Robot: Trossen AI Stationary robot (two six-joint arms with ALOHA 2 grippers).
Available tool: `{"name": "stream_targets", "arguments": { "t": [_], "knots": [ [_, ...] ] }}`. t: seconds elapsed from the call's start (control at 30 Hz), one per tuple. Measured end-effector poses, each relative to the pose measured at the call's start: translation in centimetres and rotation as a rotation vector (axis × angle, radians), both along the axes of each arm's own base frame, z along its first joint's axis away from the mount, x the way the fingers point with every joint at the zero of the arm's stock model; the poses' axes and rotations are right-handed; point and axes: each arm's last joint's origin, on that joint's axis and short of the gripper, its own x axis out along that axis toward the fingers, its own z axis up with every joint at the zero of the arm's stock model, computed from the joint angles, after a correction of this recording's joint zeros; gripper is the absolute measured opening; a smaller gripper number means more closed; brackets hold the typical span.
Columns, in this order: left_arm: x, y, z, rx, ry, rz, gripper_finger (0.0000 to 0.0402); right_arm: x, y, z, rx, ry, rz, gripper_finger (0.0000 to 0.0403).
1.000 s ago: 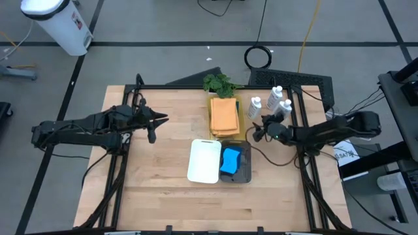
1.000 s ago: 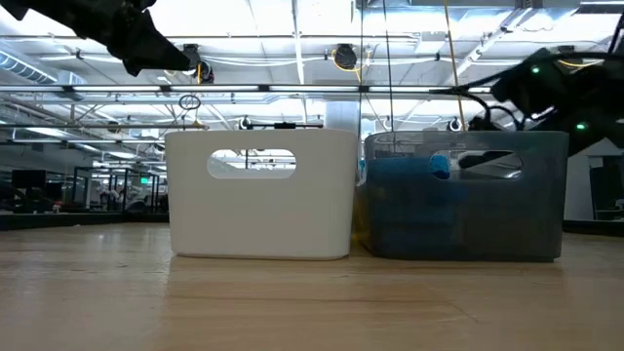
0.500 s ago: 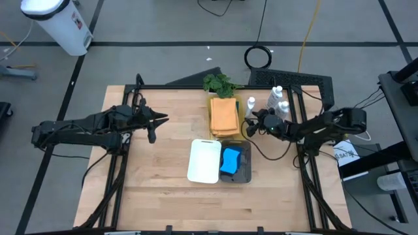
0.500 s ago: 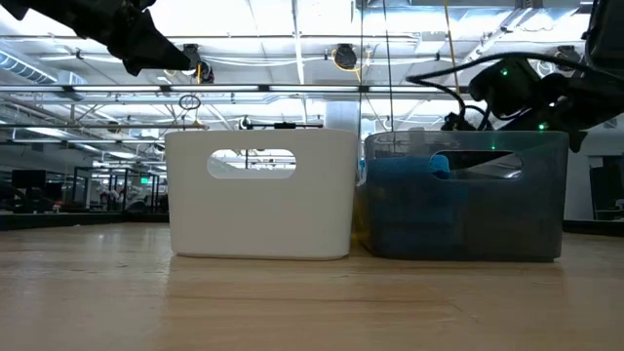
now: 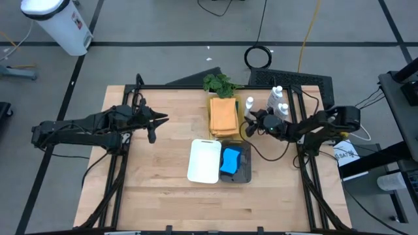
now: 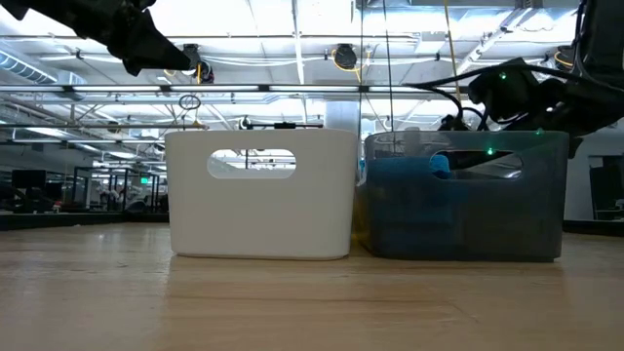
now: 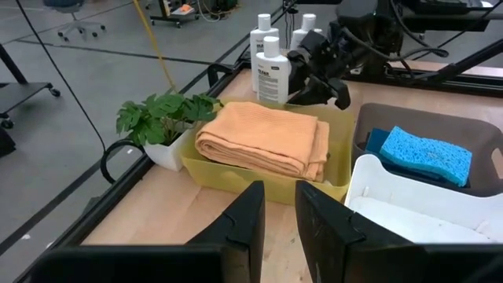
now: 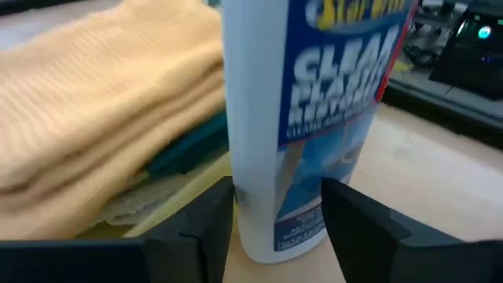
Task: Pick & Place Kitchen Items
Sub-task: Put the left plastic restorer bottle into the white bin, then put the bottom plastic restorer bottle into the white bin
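The wooden table (image 5: 163, 196) carries a white bin (image 5: 204, 160) near its middle; everything else is placed from that bin. Just beside it on the right-arm side stands a dark grey bin (image 5: 245, 171) holding a blue sponge (image 5: 230, 160). Behind the white bin sits a yellow tray (image 7: 259, 176) stacked with folded cloths, the orange-tan cloth (image 5: 223, 115) on top, and behind that a leafy plant (image 5: 218, 83).

The left arm stretches level over the table well off to the white bin's left; its gripper (image 5: 155, 121) hovers with jaws nearly closed, holding nothing.

The right arm reaches in low from the far right. Its gripper (image 5: 251, 126) stands beside the tray, behind the grey bin, jaws partly open astride one white bottle (image 8: 302, 118), whose base sits between the fingers (image 8: 357, 224); whether they press it, I cannot tell. Two more white bottles (image 5: 279, 98) stand just behind.
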Motion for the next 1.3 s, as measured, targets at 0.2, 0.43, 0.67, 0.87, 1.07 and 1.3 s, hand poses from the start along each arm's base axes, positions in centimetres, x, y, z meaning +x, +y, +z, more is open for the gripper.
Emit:
{"name": "stream_targets", "arguments": {
  "t": [0.2, 0.43, 0.67, 0.87, 1.07, 1.3],
  "knots": [
    [0.0, 0.0, 0.0, 0.000, 0.000, 0.000, 0.0079, 0.0, 0.1, 0.9, -0.051, -0.014, 0.006, 0.0152],
    [0.0, 0.0, 0.0, 0.000, 0.000, -0.001, 0.0079, -0.2, 1.0, 2.6, -0.122, -0.024, 0.067, 0.0156],
    [0.0, 0.0, 0.0, -0.018, -0.006, 0.005, 0.0079, -0.8, 2.2, 4.2, -0.144, -0.044, 0.096, 0.0192],
    [0.0, 0.0, 0.0, -0.019, -0.006, 0.006, 0.0079, -1.8, 4.0, 5.5, -0.140, -0.048, 0.183, 0.0221],
    [0.0, 0.0, -0.1, -0.022, 0.000, 0.006, 0.0079, -3.1, 6.3, 7.9, -0.003, 0.121, 0.270, 0.0230],
    [0.0, 0.0, -0.2, -0.023, 0.010, 0.007, 0.0079, -6.3, 7.8, 8.5, 0.332, 0.318, 0.081, 0.0205]
  ]
}}
